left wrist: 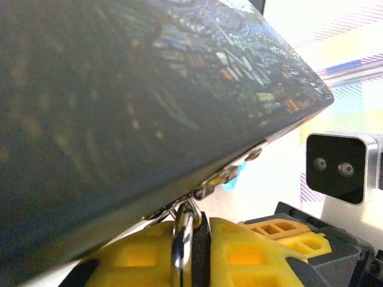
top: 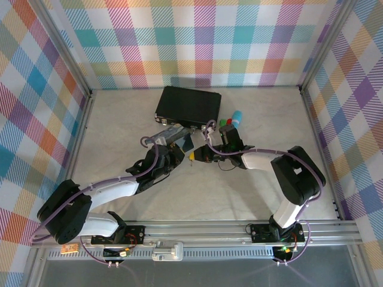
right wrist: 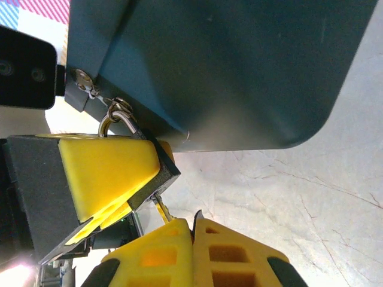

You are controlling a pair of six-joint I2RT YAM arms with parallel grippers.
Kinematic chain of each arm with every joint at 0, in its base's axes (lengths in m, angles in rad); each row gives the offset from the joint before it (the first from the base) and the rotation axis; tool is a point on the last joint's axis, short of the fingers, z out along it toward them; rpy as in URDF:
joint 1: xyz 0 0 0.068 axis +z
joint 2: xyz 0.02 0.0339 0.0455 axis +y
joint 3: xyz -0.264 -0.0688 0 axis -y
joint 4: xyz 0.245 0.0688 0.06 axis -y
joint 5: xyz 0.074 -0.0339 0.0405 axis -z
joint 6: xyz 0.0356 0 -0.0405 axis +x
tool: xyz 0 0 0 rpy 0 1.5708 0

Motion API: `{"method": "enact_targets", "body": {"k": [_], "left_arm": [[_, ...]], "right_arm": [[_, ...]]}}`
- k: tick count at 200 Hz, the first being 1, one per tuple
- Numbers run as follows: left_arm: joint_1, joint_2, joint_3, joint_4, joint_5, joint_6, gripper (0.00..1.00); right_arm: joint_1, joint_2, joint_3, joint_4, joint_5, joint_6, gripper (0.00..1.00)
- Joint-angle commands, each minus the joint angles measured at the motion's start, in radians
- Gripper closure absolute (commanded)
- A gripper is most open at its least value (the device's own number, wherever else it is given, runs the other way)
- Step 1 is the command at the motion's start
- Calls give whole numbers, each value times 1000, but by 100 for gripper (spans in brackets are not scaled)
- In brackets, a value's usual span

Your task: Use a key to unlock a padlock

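The right claw (right wrist: 192, 226) is pinched shut on the tiny thin grey-silver metal key (right wrist: 160, 207). The key's tip reaches the lower end of the tiny dark-bodied padlock with a silvery shackle (right wrist: 118, 113); whether it is inserted cannot be told. The left claw (left wrist: 191, 263) clamps that padlock between its yellow pads (right wrist: 108, 170). The shackle hangs from the clasp of the blue starry-patterned tin box (left wrist: 149, 89), over the pale marbled table (right wrist: 287, 197). Beyond lies the black rectangular case (top: 188, 104).
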Motion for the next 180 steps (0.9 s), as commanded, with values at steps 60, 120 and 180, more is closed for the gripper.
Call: {"method": "enact_targets", "body": {"k": [60,120,180], "left_arm": [[-1,102,-71,-49,-270,-38,100],[-1,197,-108,96,-255,-7,100],[35,343,-222,417,-97,84,93]], "right_arm": [[37,110,-80,149,127,235,100],[40,92,-102,96,164,216,100],[39,8,-118,19,233,165,100]]}}
